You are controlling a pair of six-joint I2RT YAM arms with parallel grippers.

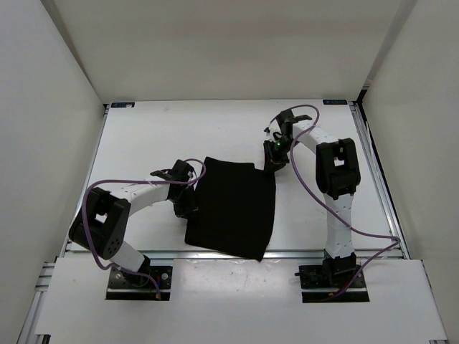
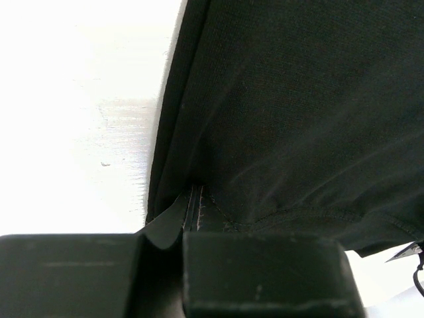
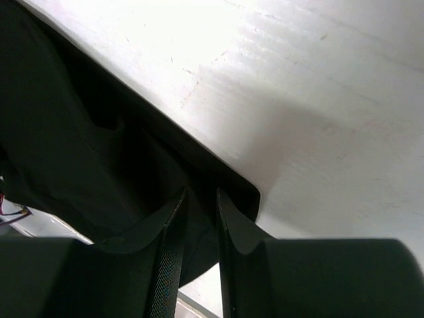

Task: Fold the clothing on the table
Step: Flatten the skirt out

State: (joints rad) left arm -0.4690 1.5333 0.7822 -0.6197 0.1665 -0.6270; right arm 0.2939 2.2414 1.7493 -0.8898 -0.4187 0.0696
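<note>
The black clothing (image 1: 233, 208) lies in a rough rectangle mid-table, its near edge reaching the front rail. My left gripper (image 1: 188, 204) sits at the garment's left edge. In the left wrist view it (image 2: 185, 218) is shut on a stitched seam of the clothing (image 2: 298, 99), which spreads away over the white table (image 2: 66, 99). My right gripper (image 1: 275, 159) is at the garment's far right corner. In the right wrist view its fingers (image 3: 201, 195) stand close together, still closing on the clothing (image 3: 66, 132) between them.
White walls enclose the table (image 1: 158, 136) on three sides. An aluminium rail (image 1: 373, 172) runs along the right edge and another (image 1: 301, 252) along the front. Purple cables loop off both arms.
</note>
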